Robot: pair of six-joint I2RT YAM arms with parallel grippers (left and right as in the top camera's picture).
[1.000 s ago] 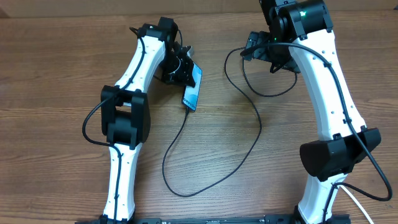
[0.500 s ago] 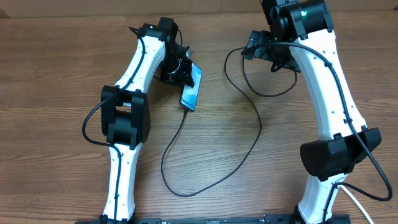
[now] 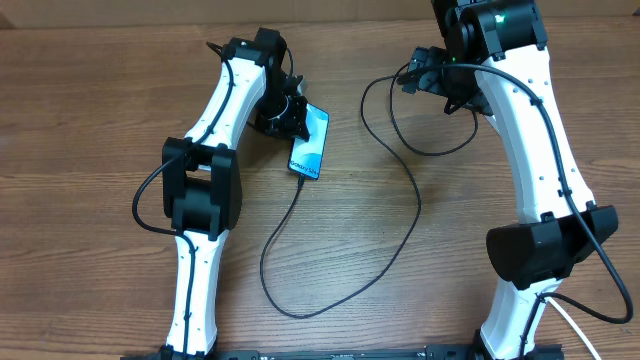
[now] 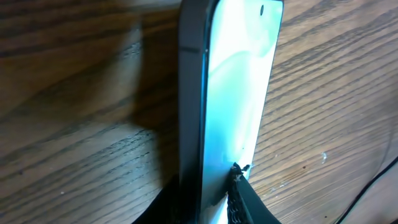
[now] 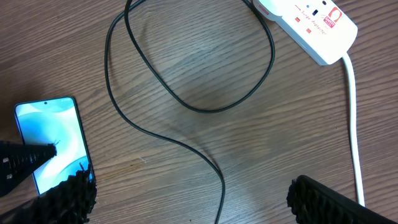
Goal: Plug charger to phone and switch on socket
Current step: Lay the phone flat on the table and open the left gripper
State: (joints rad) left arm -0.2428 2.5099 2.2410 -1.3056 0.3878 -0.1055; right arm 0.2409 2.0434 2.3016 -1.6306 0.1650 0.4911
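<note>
The phone (image 3: pixel 310 150) with its lit blue screen rests on the wood, tilted up on one long side. It also shows in the left wrist view, phone (image 4: pixel 239 106), and the right wrist view, phone (image 5: pixel 53 140). My left gripper (image 3: pixel 288 118) holds it between its fingers, left gripper (image 4: pixel 208 194), one fingertip (image 4: pixel 239 180) against the screen. The charger cable (image 3: pixel 415 215) ends in a plug (image 3: pixel 300 178) sitting in the phone's bottom edge. My right gripper (image 3: pixel 428 80) is open above the cable (image 5: pixel 186 106), right gripper (image 5: pixel 196 205). The white socket (image 5: pixel 308 22) lies just ahead of it.
The socket's white cord (image 5: pixel 353 124) runs down the right side of the right wrist view. The black cable makes a wide loop across the table centre (image 3: pixel 290 290) and another loop (image 3: pixel 400 130) near the right arm. Both arm bases stand at the near edge.
The phone has tipped flatter, showing more of its screen from above. My left gripper's jaws have eased slightly apart. The right arm has shifted a little to the right.
</note>
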